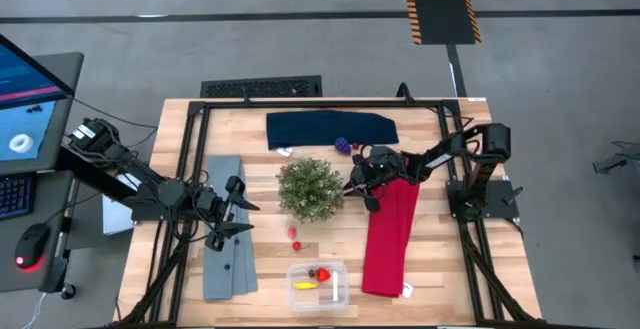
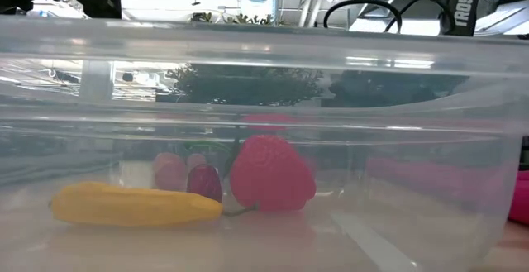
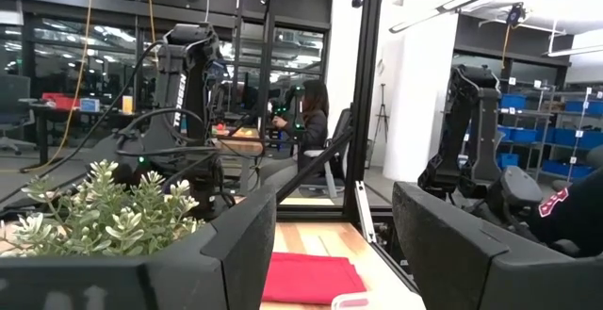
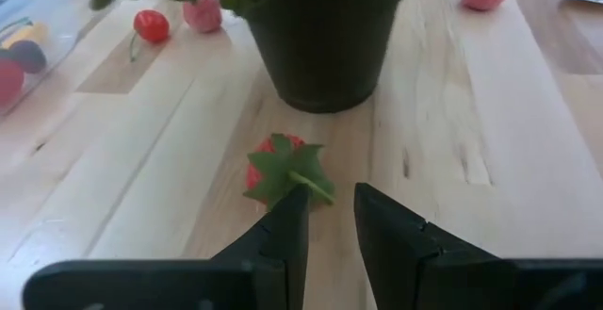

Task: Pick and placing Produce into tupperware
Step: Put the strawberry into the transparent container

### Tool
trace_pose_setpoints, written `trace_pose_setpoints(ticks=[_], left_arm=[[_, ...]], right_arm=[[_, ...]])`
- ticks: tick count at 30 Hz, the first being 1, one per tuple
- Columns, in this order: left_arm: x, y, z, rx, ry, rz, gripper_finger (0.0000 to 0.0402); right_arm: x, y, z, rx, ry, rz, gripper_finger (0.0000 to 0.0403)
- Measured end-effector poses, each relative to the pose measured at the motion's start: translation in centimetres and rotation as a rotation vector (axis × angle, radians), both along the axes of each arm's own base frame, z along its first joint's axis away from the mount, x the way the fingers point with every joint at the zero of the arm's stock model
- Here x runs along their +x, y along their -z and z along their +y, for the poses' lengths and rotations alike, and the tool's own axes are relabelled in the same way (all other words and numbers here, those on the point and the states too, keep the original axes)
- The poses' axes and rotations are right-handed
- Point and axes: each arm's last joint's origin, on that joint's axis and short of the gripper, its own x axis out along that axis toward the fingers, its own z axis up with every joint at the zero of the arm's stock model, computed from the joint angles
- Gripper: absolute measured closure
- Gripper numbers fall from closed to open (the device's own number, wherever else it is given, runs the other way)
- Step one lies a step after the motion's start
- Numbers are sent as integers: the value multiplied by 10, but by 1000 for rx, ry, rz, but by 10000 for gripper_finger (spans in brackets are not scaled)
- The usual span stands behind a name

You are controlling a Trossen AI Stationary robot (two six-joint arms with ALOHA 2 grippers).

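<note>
A red toy strawberry [image 4: 279,171] with a green leafy cap lies on the wooden table [image 4: 141,187], just before the potted plant [image 4: 325,27]. The right gripper [image 4: 330,218] hovers near it, jaws narrow, holding nothing. The clear tupperware [image 1: 318,285] holds a yellow piece [image 2: 132,206], 1 strawberry [image 2: 271,175] and a dark berry [image 2: 204,181]. The left gripper [image 1: 238,207] waits over the grey cloth [image 1: 226,259], jaws wide.

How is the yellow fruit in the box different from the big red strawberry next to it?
The yellow fruit is long and low and lies flat; the strawberry is rounder and stands taller. The yellow fruit looks smooth, while the strawberry has a bumpy skin. Both sit inside the clear tupperware, on its floor.
</note>
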Motion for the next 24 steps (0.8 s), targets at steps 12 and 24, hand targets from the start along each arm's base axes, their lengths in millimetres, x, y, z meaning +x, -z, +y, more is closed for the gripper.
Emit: trace_pose_setpoints(ticks=[12, 24], left_arm=[[0, 0, 0, 0, 0, 0, 198], [0, 0, 0, 0, 0, 0, 198]], right_arm=[[2, -2, 2, 5, -1, -8, 291], [2, -2, 2, 11, 3, -6, 291]])
